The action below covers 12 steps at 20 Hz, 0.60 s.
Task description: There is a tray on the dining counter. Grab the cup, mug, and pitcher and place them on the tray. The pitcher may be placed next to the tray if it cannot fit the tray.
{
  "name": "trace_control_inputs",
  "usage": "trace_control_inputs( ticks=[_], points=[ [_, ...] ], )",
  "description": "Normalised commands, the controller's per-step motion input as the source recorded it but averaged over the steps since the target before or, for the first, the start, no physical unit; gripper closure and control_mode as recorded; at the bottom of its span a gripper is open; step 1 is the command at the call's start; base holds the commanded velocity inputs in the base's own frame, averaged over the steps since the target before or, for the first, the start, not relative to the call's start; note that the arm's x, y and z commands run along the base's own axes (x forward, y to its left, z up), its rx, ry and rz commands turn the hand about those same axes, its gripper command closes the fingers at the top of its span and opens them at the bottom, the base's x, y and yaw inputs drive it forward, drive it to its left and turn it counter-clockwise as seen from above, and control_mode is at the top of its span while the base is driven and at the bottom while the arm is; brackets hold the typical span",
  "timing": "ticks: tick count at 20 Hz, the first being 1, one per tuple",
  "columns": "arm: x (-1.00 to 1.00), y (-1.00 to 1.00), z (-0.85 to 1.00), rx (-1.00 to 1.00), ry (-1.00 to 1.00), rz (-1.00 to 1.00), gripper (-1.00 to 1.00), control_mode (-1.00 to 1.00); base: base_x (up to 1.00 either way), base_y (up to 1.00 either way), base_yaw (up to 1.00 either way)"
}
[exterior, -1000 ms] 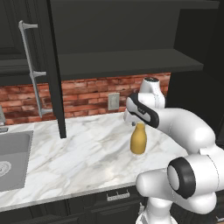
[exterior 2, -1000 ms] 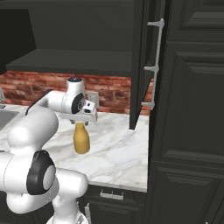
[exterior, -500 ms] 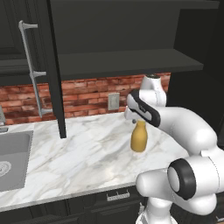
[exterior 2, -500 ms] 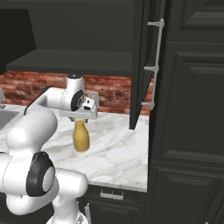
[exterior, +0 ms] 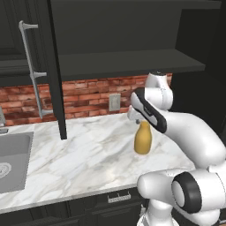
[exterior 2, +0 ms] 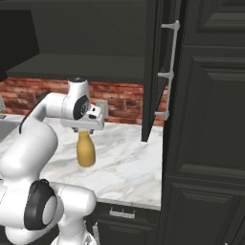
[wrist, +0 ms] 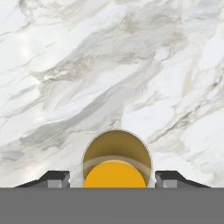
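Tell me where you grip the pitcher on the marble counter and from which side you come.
I grip the narrow neck of the pitcher, coming straight down from above. It stands upright, and the gripper already holds it by the top, a fingertip on either side.

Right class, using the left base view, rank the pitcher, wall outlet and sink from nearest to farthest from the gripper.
1. Pitcher: directly beneath the gripper, held between its fingers.
2. Wall outlet: on the brick wall, just left of it.
3. Sink: far left edge of the counter.
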Motion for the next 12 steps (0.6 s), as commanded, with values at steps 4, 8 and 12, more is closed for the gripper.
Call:
trace_control_inputs(
  ticks=[4, 8, 12],
  points=[
    [-0.53, 0.00, 0.32, 0.00, -0.02, 0.00, 1.00, -1.00, 0.00, 0.00, 0.00],
    [-0.10, 0.00, 0.25, 0.00, -0.01, 0.00, 1.00, -1.00, 0.00, 0.00, 0.00],
    [0.00, 0.00, 0.34, 0.00, -0.02, 0.00, 1.00, -1.00, 0.00, 0.00, 0.00]
  ],
)
